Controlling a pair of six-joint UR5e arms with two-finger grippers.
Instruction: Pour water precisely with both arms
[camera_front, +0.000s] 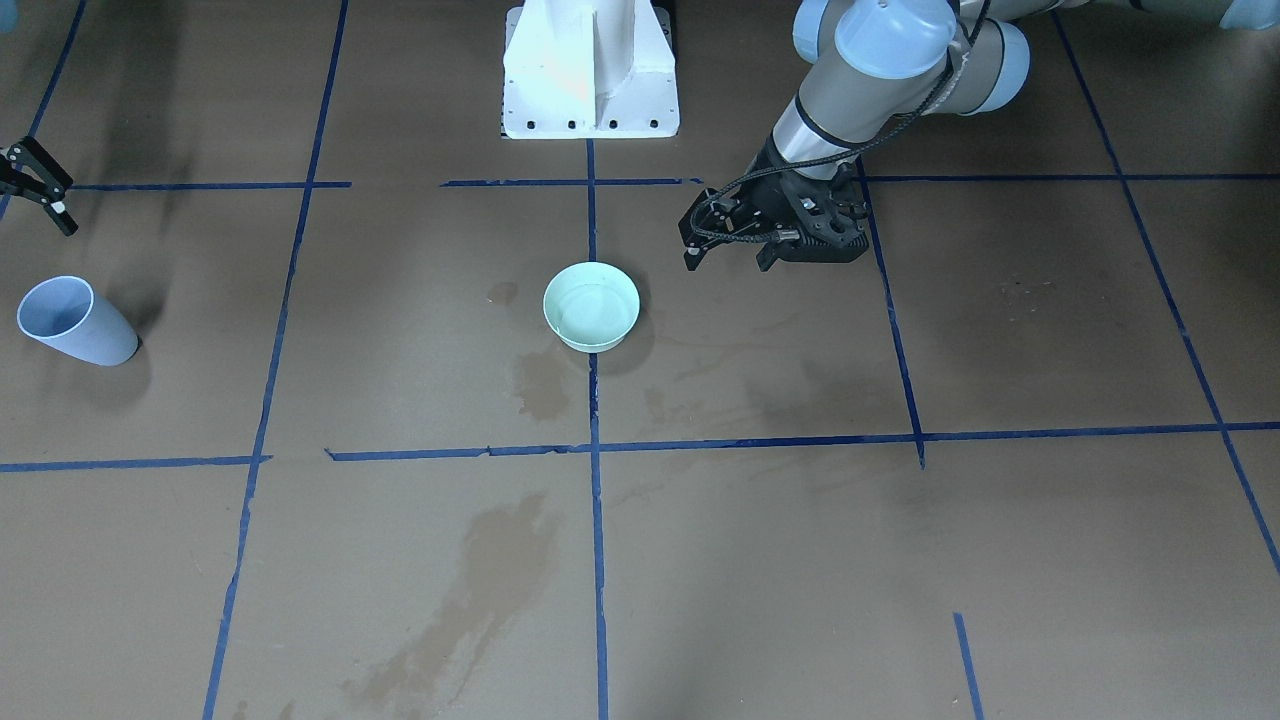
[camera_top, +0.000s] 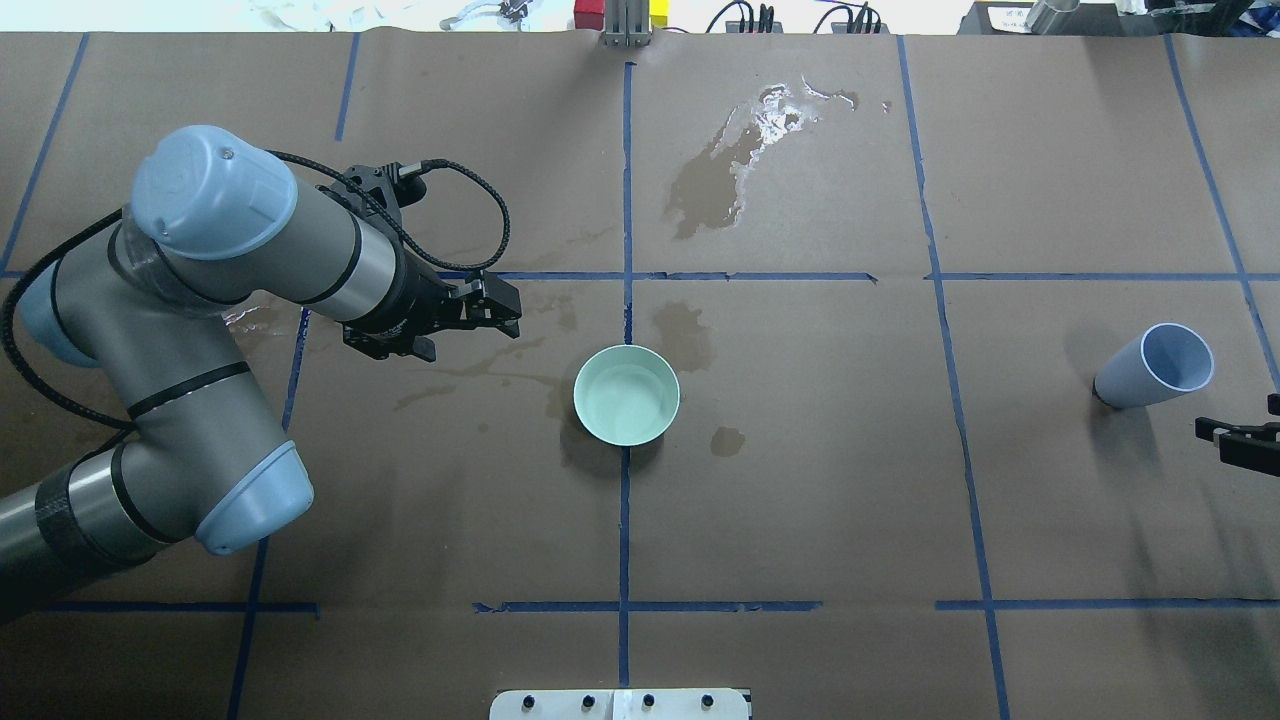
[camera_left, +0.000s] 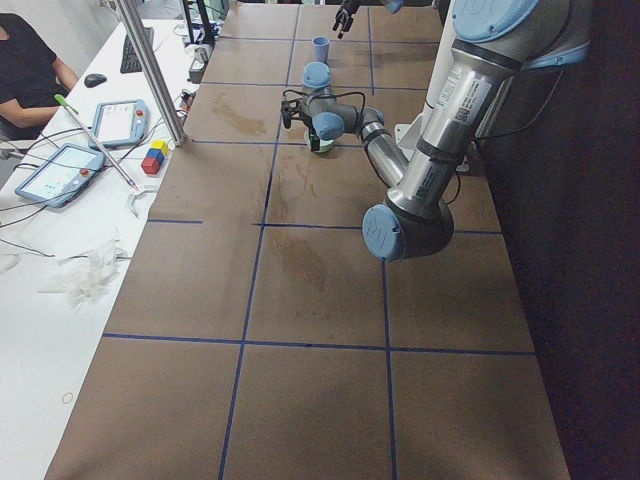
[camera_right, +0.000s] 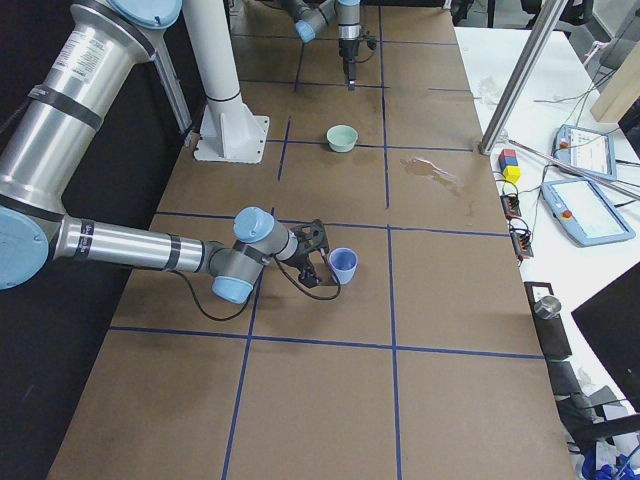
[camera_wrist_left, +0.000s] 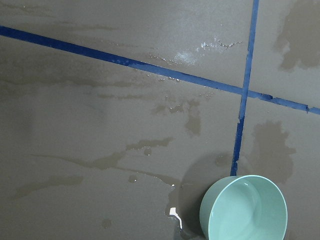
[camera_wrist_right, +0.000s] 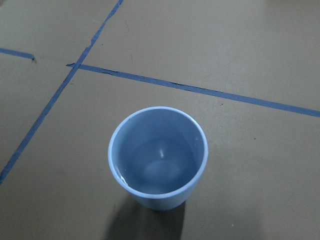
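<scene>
Beside the mint-green bowl (camera_top: 627, 394), well short of touching it, the left gripper (camera_top: 497, 307) is hovering low over the brown paper table (camera_top: 800, 500) with its fingers spread wide and nothing between them. Far across the table the right gripper (camera_top: 1232, 437) is waiting just beside the pale blue cup (camera_top: 1155, 365), fingers spread and empty. Water (camera_wrist_right: 160, 167) is sitting in the upright cup; a glinting wet puddle (camera_top: 770, 115) is lying along the table's far side

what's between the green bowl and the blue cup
In the overhead view, only bare brown paper and one blue tape line separate the green bowl from the blue cup.
</scene>
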